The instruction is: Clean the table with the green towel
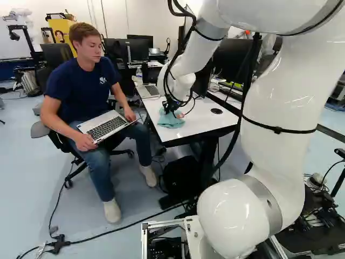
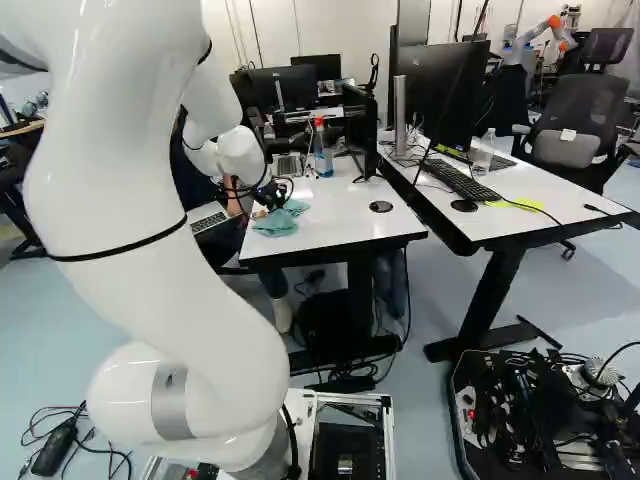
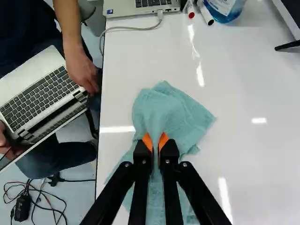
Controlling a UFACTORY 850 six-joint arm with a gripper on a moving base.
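Observation:
The gripper is over the white table in the left base view, low at the green towel. Seen from the wrist, the gripper is closed on a bunched ridge of the towel, one orange pad on each side of the cloth. The rest of the towel spreads on the tabletop ahead of and beneath the fingers, near the table's edge on the seated person's side. In the right base view the towel lies crumpled near that same edge.
A person with a laptop sits close beside the table. At its far end are another laptop, markers and a blue bottle. A monitor stands on the table, and a second desk adjoins it. Another robot is far back.

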